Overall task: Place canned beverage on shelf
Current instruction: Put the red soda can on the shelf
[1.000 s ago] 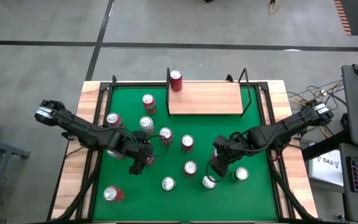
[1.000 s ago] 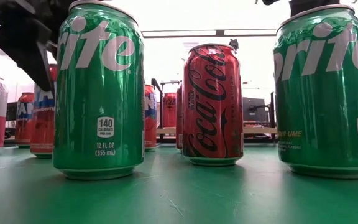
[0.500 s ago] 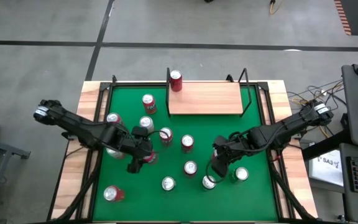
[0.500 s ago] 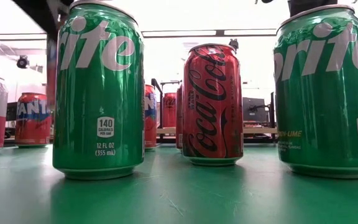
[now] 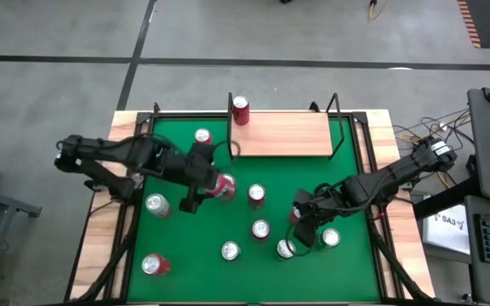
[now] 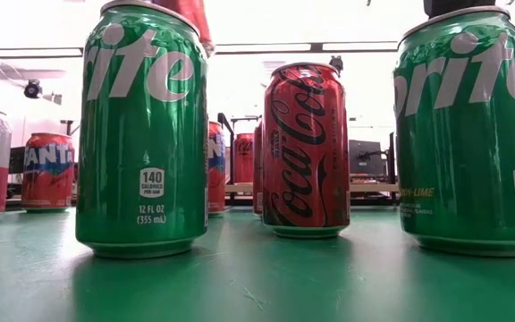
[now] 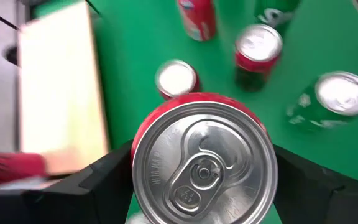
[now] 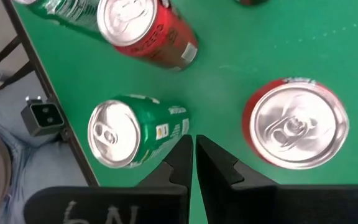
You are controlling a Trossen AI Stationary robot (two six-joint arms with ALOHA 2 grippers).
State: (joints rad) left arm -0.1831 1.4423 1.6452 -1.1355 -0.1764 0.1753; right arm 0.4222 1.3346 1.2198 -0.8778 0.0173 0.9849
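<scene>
since a second ago left gripper (image 5: 213, 184) has lifted a red can (image 7: 204, 163) and swung toward the shelf (image 5: 281, 133), jaws pinching its sides. step: carry. next: clear the shelf edge and lower onto bare board beside the can already there (image 5: 241, 110). right gripper (image 8: 194, 157) hovers low among the cans, fingers pressed together.

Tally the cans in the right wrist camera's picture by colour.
Red cans: 2
Green cans: 2
Total: 4. A dark sliver at the picture's edge cannot be identified.
</scene>
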